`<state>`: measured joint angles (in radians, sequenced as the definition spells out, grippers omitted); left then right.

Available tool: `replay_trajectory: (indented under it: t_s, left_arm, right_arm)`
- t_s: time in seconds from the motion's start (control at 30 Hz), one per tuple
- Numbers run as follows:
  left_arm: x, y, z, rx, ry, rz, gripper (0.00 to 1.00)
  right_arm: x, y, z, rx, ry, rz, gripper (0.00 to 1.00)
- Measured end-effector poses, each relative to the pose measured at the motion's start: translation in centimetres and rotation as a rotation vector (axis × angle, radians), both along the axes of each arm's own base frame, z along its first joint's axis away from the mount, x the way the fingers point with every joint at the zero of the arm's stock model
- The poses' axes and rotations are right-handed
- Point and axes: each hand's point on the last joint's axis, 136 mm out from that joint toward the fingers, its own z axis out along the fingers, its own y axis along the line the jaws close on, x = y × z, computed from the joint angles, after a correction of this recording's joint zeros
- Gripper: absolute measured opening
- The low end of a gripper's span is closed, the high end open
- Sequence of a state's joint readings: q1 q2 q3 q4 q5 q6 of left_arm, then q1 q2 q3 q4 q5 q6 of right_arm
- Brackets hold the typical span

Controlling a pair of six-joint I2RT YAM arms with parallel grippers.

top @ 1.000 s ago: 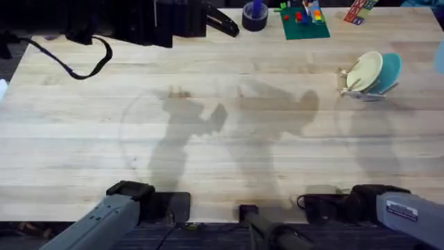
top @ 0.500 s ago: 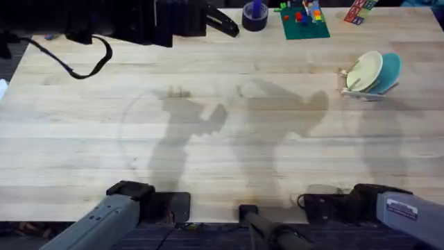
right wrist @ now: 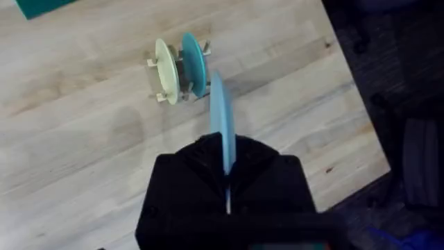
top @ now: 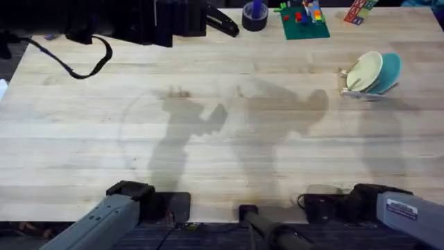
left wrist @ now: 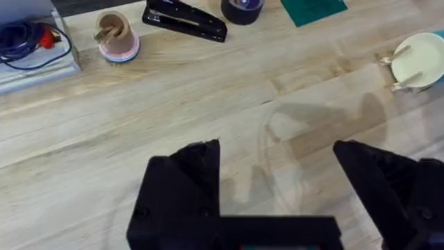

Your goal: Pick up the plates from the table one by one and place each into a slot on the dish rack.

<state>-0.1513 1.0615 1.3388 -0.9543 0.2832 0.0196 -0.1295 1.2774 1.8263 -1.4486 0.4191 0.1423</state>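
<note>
Shadows shifted slightly; blue plate [right wrist: 220, 118] (held edge-on) moved right, away from rack [right wrist: 182, 67].

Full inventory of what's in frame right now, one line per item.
Table: 1, pale wood planks, under everything.
Dish rack: 1, pale wood, far right of table.
Cream plate: 1, cream-yellow, upright in the rack.
Teal plate: 1, teal, upright in the rack beside the cream one.
Blue plate: 1, pale blue, edge-on in the right gripper.
Tape roll: 1, dark, far edge.
Green board: 1, green with small coloured bricks, far edge.
Stapler: 1, black, far edge.
Cup: 1, tan, far edge.
Black cable: 1, far left.
Left gripper: black, open, above bare table.
Right gripper: black, shut on the blue plate.
</note>
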Motion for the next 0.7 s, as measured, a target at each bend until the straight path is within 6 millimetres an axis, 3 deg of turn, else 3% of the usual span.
replay_trajectory:
  t_s: [0.33, 0.7]
  left_arm:
    - [0.0, 0.0, 0.0, 0.0, 0.0, 0.0, 0.995]
    - [0.0, 0.0, 0.0, 0.0, 0.0, 0.0, 0.995]
  right_arm:
    - [1.8, -0.9, 1.3, -0.068, -0.041, 0.092, 0.031]
    - [3.9, -2.7, -2.6, 0.101, 0.056, 0.126, 0.031]
